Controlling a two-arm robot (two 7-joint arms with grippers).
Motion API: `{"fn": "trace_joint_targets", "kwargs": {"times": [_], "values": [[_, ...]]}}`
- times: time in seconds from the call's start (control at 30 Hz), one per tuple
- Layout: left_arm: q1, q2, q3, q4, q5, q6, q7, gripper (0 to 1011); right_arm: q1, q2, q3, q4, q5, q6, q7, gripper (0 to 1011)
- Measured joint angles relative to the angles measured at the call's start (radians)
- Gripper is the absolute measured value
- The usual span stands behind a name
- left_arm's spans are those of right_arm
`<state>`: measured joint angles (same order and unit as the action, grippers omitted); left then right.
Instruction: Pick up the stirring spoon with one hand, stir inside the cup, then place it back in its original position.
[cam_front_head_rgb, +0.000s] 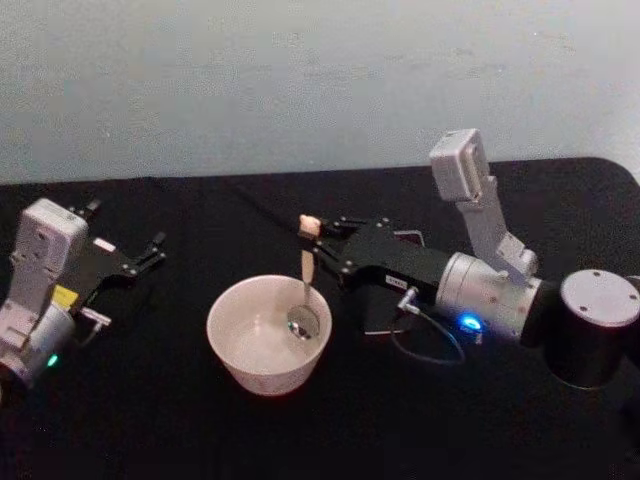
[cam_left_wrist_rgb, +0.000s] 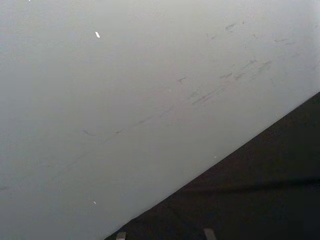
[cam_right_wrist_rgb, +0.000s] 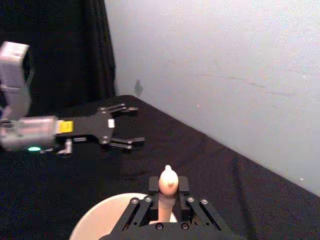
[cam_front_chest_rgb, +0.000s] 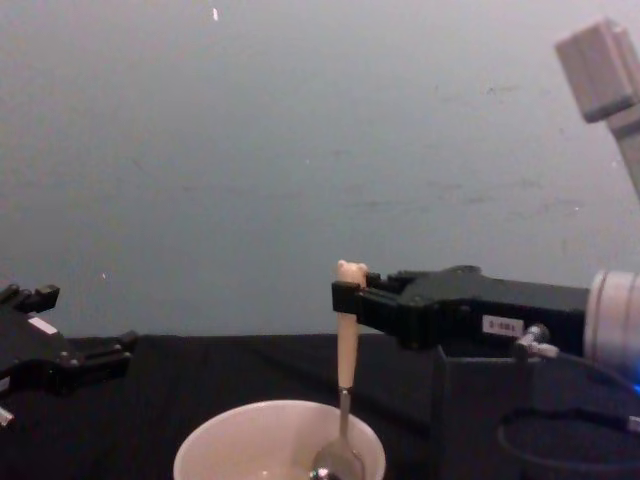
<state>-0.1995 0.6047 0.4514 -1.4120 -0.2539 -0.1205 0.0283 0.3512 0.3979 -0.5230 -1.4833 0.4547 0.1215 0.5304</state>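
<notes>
Black cloth covers the tabletop (cam_front_head_rgb: 200, 430), with a pale wall behind its far edge. Near the middle, the stirring spoon (cam_front_head_rgb: 306, 280) stands upright in the cup (cam_front_head_rgb: 262, 372), metal bowl still high near the right rim and bear-head tip up. The right gripper (cam_front_head_rgb: 320, 243) reaches in from the right edge, its fingers pinching the handle just under the tip. The pickup is done and the spoon is being lowered into the cup; stirring and the return are left. A dark square holder (cam_front_chest_rgb: 480, 420) stands just beside the cup beneath that arm, close enough to clip. The left gripper (cam_front_head_rgb: 150, 252) hovers near the left edge, fingers spread and holding nothing.
</notes>
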Motion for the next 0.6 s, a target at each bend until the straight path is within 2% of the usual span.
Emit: {"fn": "trace_joint_targets", "kwargs": {"times": [0.13, 0.3, 0.6], "values": [[0.000, 0.000, 0.000, 0.000, 0.000, 0.000, 0.000, 1001, -0.020, 0.025, 0.002, -0.036, 0.022, 0.010, 0.017, 218], [0.000, 0.000, 0.000, 0.000, 0.000, 0.000, 0.000, 1001, -0.037, 0.047, -0.020, -0.066, 0.040, 0.020, 0.035, 218], [0.000, 0.000, 0.000, 0.000, 0.000, 0.000, 0.000, 1001, -0.039, 0.044, -0.060, -0.076, 0.043, 0.019, 0.040, 218]]}}
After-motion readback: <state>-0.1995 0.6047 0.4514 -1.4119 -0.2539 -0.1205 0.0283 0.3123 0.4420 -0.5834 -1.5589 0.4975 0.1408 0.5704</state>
